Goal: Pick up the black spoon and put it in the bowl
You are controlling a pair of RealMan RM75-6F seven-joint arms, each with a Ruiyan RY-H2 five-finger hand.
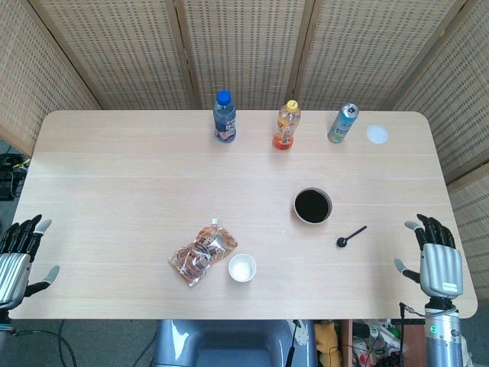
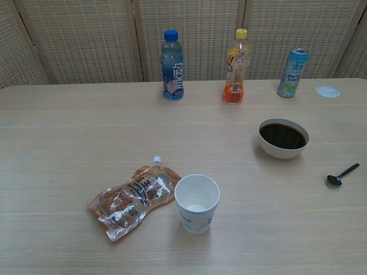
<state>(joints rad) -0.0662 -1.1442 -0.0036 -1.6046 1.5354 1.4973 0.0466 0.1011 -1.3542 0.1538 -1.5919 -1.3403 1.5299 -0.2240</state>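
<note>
The black spoon (image 1: 351,236) lies flat on the table, right of centre, its scoop end toward the front; in the chest view the spoon (image 2: 342,174) sits near the right edge. The bowl (image 1: 312,206) with a dark inside stands just behind and left of it, also seen as a white bowl (image 2: 283,137) of dark liquid. My right hand (image 1: 437,258) is held above the table's front right corner, fingers apart, holding nothing, well to the right of the spoon. My left hand (image 1: 17,253) is at the front left corner, fingers apart and empty. Neither hand shows in the chest view.
A paper cup (image 1: 242,267) and a snack pouch (image 1: 202,251) lie near the front middle. Along the back stand a blue-capped bottle (image 1: 224,117), an orange bottle (image 1: 287,125) and a can (image 1: 343,123), with a white lid (image 1: 377,134) beside it.
</note>
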